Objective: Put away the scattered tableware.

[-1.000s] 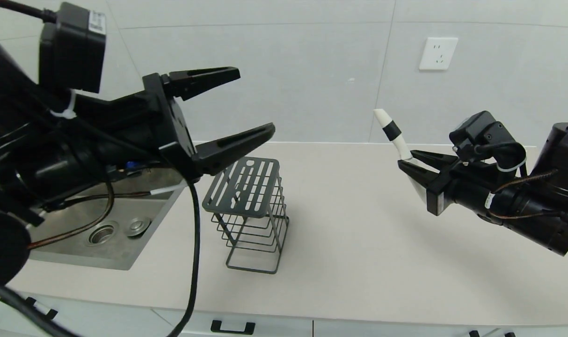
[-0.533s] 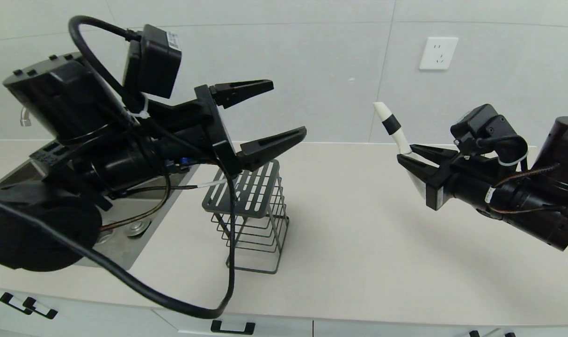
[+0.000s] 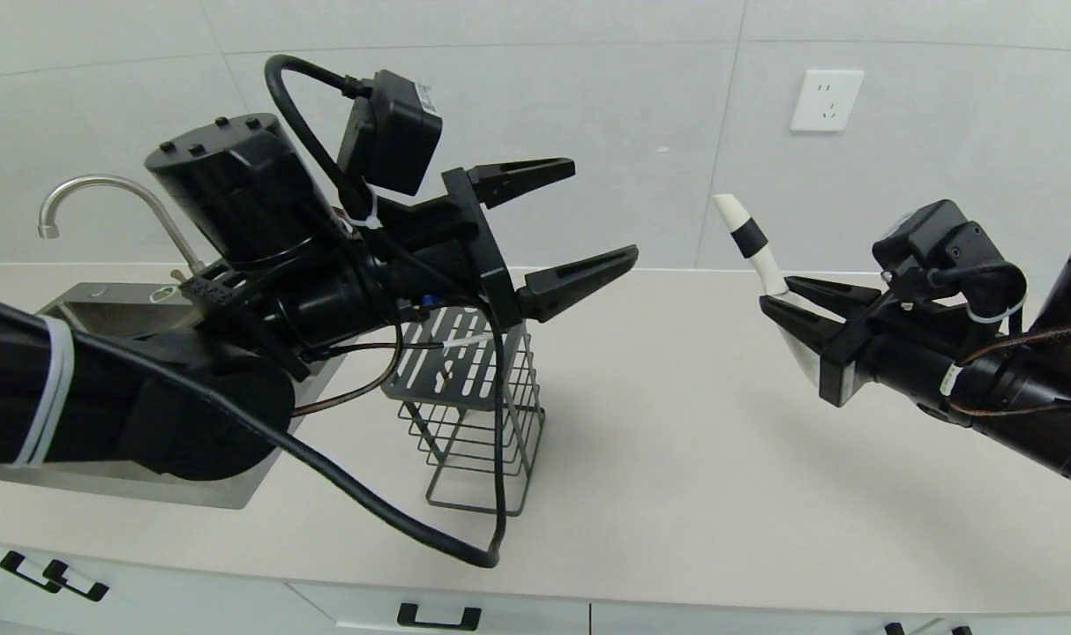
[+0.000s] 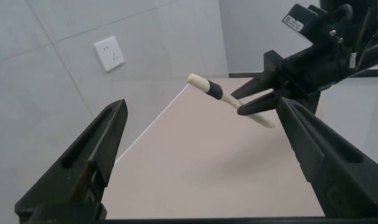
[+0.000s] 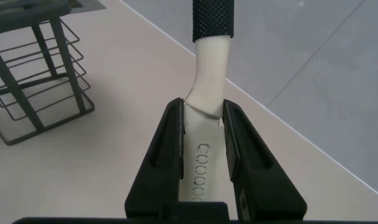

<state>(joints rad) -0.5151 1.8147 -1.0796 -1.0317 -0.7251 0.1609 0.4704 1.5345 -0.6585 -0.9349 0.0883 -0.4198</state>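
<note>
The right pincer point(image 3: 778, 295) is in the air above the table point(image 3: 677, 459), at 3 o'clock in the head view. It pinches a white utensil point(image 3: 752, 247) that has a black band. Its two fingers point(image 5: 170, 149) press on the flat lower part of the utensil from both sides. The handle sticks out past the tips, tilted, and points up toward 11 o'clock. The utensil touches nothing else.

The left pincer point(image 3: 602, 210) hangs in the air a little toward 10 o'clock from the middle of the head view. It is spread wide with nothing between its fingers, and the tips point toward 3 o'clock, at the right pincer. The two pincers are well apart.

A wire rack point(image 3: 452, 379) stands upright on the table at 7 o'clock, under the left arm, with a slotted plate on top. A sink point(image 3: 103, 300) with a curved tap point(image 3: 103, 187) is set in the table at 9 o'clock. A wall socket point(image 3: 825, 100) is at 1 o'clock.
</note>
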